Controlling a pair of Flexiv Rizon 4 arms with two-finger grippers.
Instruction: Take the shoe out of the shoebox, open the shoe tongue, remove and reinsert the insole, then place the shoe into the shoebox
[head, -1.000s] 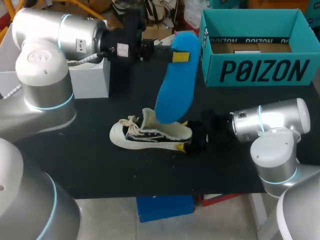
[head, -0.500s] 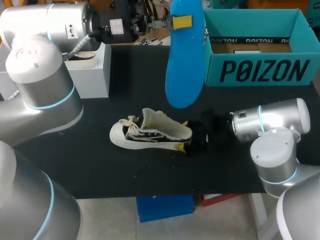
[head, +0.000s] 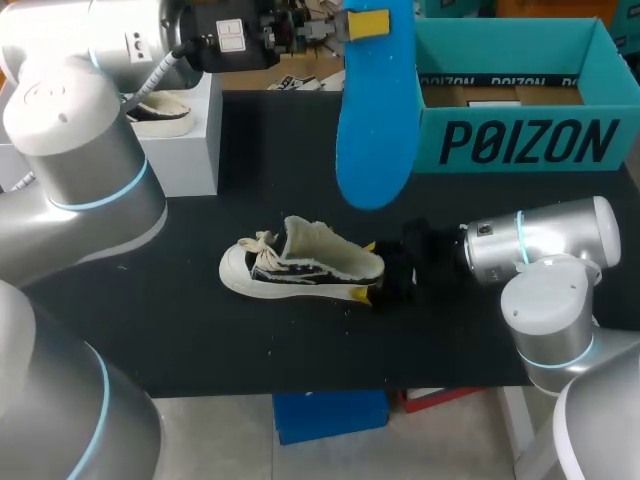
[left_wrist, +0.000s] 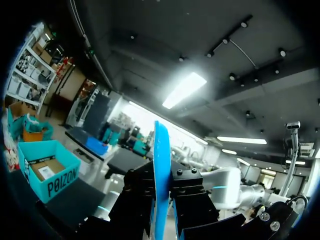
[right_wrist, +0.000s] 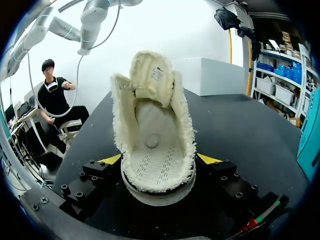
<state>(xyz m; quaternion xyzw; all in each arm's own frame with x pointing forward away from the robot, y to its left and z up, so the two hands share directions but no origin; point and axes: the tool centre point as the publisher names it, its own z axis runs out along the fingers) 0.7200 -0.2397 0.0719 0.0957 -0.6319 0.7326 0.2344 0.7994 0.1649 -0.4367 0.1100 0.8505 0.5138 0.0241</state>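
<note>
— Where is the insole?

— The insole (head: 375, 120), blue, hangs in the air over the far middle of the table (head: 200, 330), toe end down, just left of the shoebox (head: 520, 140). The left gripper (head: 362, 22) grasps it near its upper end. The head view shows one yellow tip flat against the insole's face. In the left wrist view the insole stands edge-on, squeezed between the two black fingers.

— And the shoe?

— The shoe (head: 300, 268) rests on its sole in the middle of the black table, toe to the left and heel to the right. The insole's lower end hangs above and beyond it, not touching. The tongue (right_wrist: 150, 75) stands pulled up towards the toe. The right wrist view looks straight into the fleece-lined mouth, where the perforated inner bed shows.

— What is the right arm doing?

— It comes in from the right, low over the table. The right gripper (right_wrist: 160, 165) is clamped on the shoe's heel, with a yellow tip pressed against each side of it.

— The shoebox?

— Teal, upright and open at the top, at the far right of the table, well apart from the shoe. Brown cardboard shows inside.

— Anything else?

— A white box (head: 185, 150) sits at the far left. A second shoe (head: 160, 108) lies on top of it or in it; the head view does not show which.
</note>
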